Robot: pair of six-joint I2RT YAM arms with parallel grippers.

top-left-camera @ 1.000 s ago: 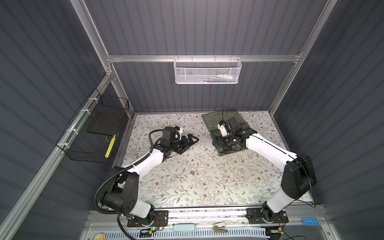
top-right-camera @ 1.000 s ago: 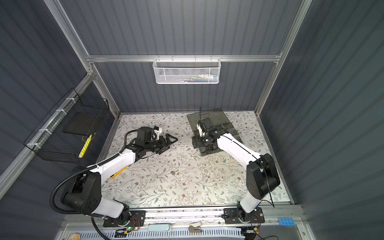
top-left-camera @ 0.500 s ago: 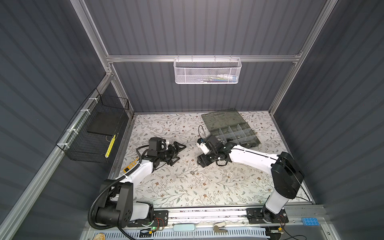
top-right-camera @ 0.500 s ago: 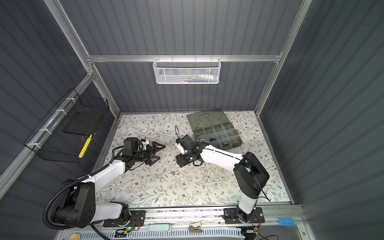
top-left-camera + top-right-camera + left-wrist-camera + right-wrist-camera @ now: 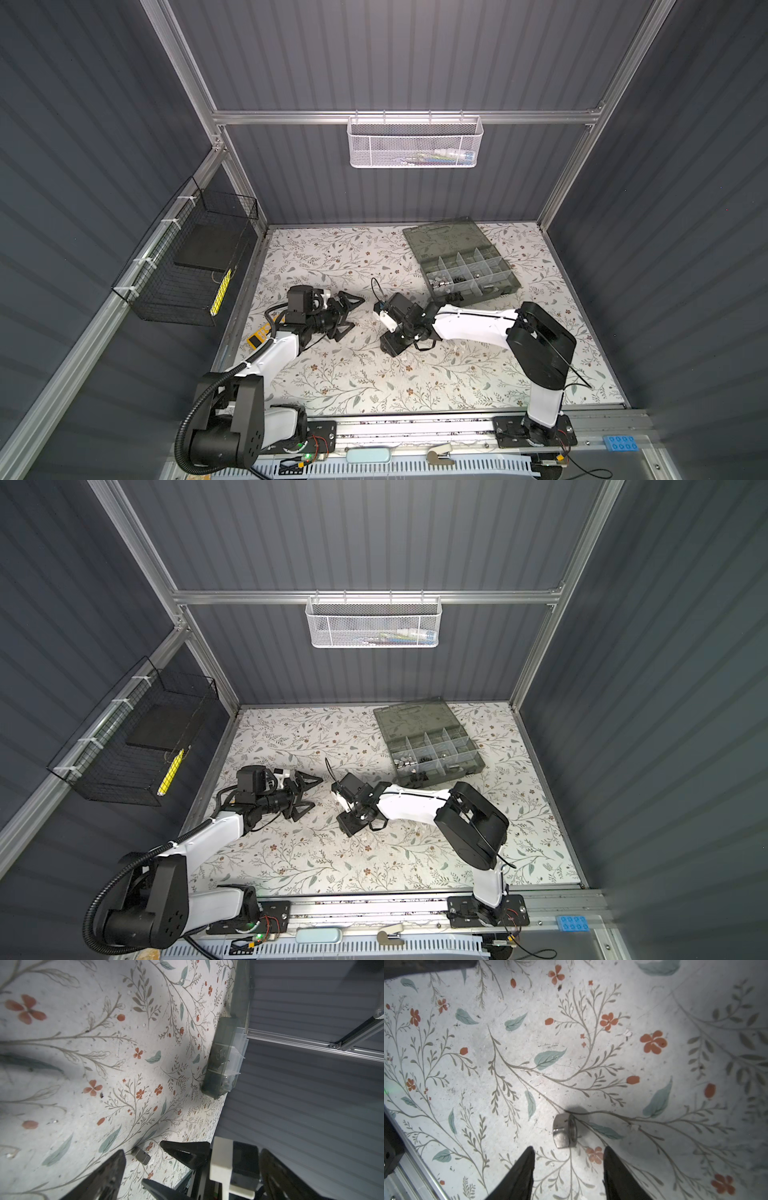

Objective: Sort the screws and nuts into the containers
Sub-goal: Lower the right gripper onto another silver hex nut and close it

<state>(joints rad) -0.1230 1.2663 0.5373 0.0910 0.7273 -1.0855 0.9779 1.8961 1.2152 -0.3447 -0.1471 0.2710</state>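
Floral tabletop (image 5: 591, 1012), nut (image 5: 564, 1130) near right pincer (image 5: 569, 1150)

You see a table (image 5: 332, 374) with a flowered cover, and on it an open case (image 5: 459, 257) lies at the back, a little right of centre, its lid flat toward the back wall, while one silver nut (image 5: 564, 1130) lies near the middle.

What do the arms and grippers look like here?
Both the left arm and right arm have white link shells and bulky black joints. A ribbed black hose loops at the left base; a thin black wire trails off the right elbow. The left gripper and right gripper have black, tapered, pointed fingers.
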